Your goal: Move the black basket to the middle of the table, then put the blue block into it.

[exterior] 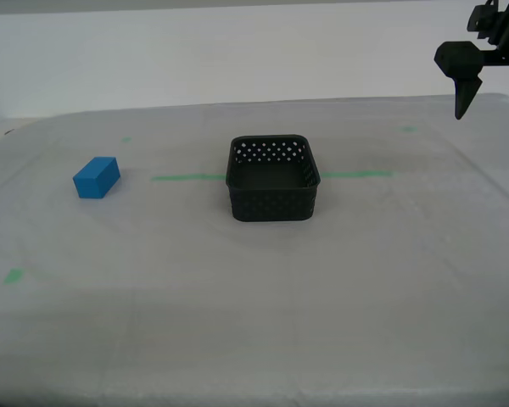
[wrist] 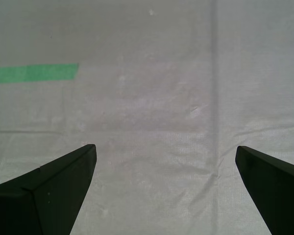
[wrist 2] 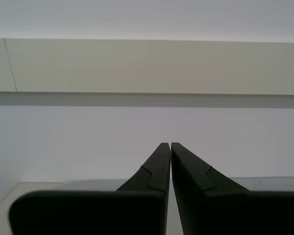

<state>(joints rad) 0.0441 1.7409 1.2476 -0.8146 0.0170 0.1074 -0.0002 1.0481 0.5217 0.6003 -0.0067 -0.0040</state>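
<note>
A plain white wall runs behind the table (exterior: pixel 254 322), whose whitish-grey cloth carries a thin green tape line (exterior: pixel 187 177) and a few small green marks.

The basket (exterior: pixel 272 189) stands upright near the table's middle, across the tape line, and it is empty. The block (exterior: pixel 97 177) lies well apart from it, toward the exterior view's left, flat on the cloth and touching nothing.

We judge the block to be light, stiff and matte, so it should not slip in a pinch; its short sides look the natural faces to close on, from above. The basket looks like thin, light plastic, and one wall near the rim would give a hold, though it may slide on the cloth if nudged.

My first gripper (wrist: pixel 164 183) has its jaws spread wide over bare cloth with a strip of green tape (wrist: pixel 34 73) beyond; neither basket nor block appears in its view. My second gripper (wrist 2: pixel 167 147) has its jaws pressed together on nothing and faces the wall. Only the exterior view shows basket and block together. It also shows a gripper (exterior: pixel 492 106) raised over the far corner at its right, jaws spread, and that matches the first wrist view.
</note>
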